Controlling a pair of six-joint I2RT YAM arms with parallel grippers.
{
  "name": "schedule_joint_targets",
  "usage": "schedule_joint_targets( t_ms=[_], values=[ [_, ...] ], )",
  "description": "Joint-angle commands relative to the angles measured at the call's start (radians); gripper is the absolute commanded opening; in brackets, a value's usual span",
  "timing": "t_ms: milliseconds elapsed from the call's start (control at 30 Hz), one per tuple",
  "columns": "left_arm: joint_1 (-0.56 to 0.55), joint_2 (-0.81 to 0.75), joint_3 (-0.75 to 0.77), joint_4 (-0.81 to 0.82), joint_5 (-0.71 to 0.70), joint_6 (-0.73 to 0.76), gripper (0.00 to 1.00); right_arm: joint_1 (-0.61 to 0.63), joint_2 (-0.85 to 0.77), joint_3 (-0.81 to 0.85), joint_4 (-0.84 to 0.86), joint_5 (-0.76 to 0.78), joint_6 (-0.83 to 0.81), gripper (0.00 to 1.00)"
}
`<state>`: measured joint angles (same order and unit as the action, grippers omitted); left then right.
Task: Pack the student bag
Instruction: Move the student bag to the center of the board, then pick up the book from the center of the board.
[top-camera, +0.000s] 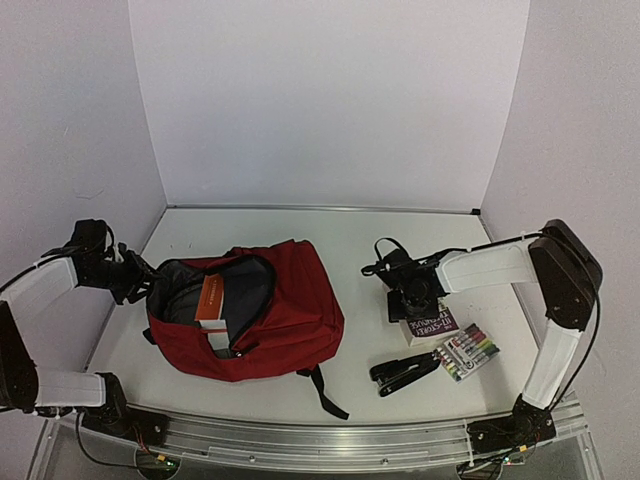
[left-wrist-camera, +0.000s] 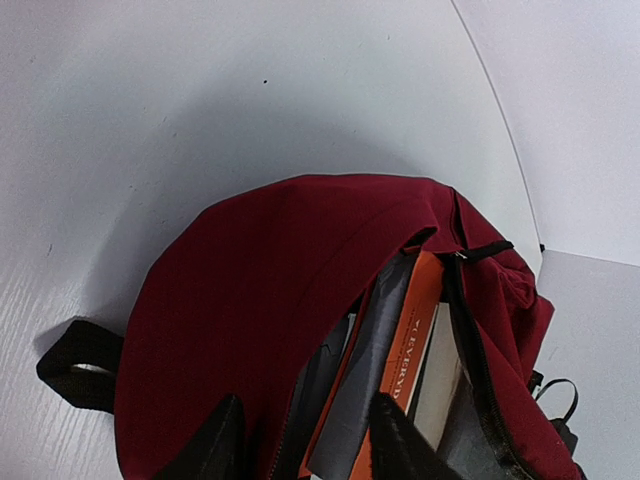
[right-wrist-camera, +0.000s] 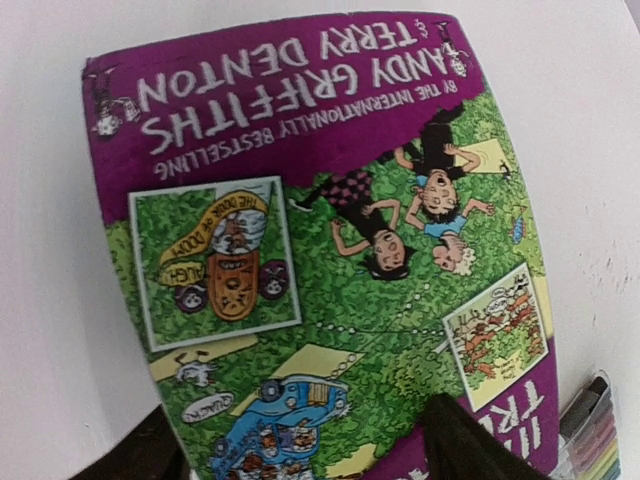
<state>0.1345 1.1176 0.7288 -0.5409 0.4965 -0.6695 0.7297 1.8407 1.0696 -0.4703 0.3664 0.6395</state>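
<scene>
Bag (top-camera: 285, 310) lies on the left half of the counter (top-camera: 400, 235), its mouth open toward the left arm and an orange book (left-wrist-camera: 415, 330) inside. Left fingers (left-wrist-camera: 222, 445) stand apart astride its rim, gripping nothing. Right fingers (right-wrist-camera: 455, 445) hang wide just over a purple book (right-wrist-camera: 330, 260) right of the bag. The right arm is nearer that book, which likely has to travel left to reach the mouth.

My white table (top-camera: 400, 240) carries 4 things: the student bag (top-camera: 270, 310) (left), then a book (top-camera: 432, 325), a marker pack (top-camera: 468, 350) and, I think, a black stapler (top-camera: 405, 372).
</scene>
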Motion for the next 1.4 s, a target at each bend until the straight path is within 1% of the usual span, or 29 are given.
schedule_joint_targets(
  t_ms=[0, 67, 133, 200, 300, 333, 433, 567, 667, 767, 967, 1033, 1133, 1167, 1233, 1300, 1367],
  values=[
    [0.002, -0.053, 0.032, -0.063, -0.027, 0.024, 0.51, -0.007, 0.049, -0.011, -0.035, -0.005, -0.011, 0.54],
    [0.001, -0.068, 0.032, -0.083, -0.053, 0.029, 0.62, -0.007, 0.043, -0.011, -0.022, -0.015, -0.012, 0.39],
    [0.002, -0.082, 0.032, -0.095, -0.078, 0.031, 0.68, -0.007, 0.034, -0.007, -0.008, -0.025, -0.016, 0.29],
    [0.0, -0.091, 0.033, -0.108, -0.081, 0.031, 0.72, -0.007, 0.028, 0.0, -0.001, -0.027, -0.018, 0.2],
    [-0.004, -0.114, 0.055, -0.139, -0.069, 0.037, 0.74, -0.007, 0.012, 0.012, 0.005, -0.021, -0.02, 0.05],
    [-0.008, -0.123, 0.066, -0.148, -0.067, 0.038, 0.75, -0.007, 0.001, 0.015, 0.008, -0.02, -0.021, 0.01],
    [-0.04, -0.151, 0.107, -0.182, -0.065, 0.034, 0.76, -0.007, -0.043, 0.019, 0.032, -0.038, -0.018, 0.0],
    [-0.129, -0.17, 0.162, -0.203, -0.085, -0.009, 0.77, -0.007, -0.134, 0.013, 0.098, -0.111, -0.012, 0.0],
    [-0.258, -0.17, 0.21, -0.201, -0.124, -0.059, 0.78, -0.007, -0.188, 0.009, 0.154, -0.215, 0.008, 0.0],
    [-0.349, -0.164, 0.265, -0.189, -0.145, -0.102, 0.78, -0.007, -0.222, 0.001, 0.209, -0.299, 0.037, 0.0],
    [-0.547, -0.128, 0.369, -0.109, -0.186, -0.17, 0.79, -0.007, -0.288, -0.025, 0.307, -0.393, 0.093, 0.0],
    [-0.614, -0.097, 0.379, -0.056, -0.195, -0.196, 0.79, -0.007, -0.307, -0.04, 0.341, -0.408, 0.111, 0.0],
    [-0.748, -0.017, 0.416, 0.033, -0.238, -0.219, 0.79, -0.007, -0.319, -0.066, 0.38, -0.426, 0.133, 0.0],
    [-0.807, 0.019, 0.44, 0.057, -0.257, -0.217, 0.8, -0.007, -0.319, -0.073, 0.388, -0.43, 0.137, 0.0],
    [-0.887, 0.104, 0.506, 0.099, -0.278, -0.211, 0.8, -0.007, -0.32, -0.088, 0.403, -0.434, 0.146, 0.0],
    [-0.949, 0.196, 0.556, 0.16, -0.276, -0.209, 0.8, -0.007, -0.322, -0.101, 0.416, -0.438, 0.152, 0.0],
    [-0.986, 0.291, 0.604, 0.205, -0.263, -0.207, 0.81, -0.007, -0.326, -0.11, 0.426, -0.441, 0.157, 0.0]
  ],
)
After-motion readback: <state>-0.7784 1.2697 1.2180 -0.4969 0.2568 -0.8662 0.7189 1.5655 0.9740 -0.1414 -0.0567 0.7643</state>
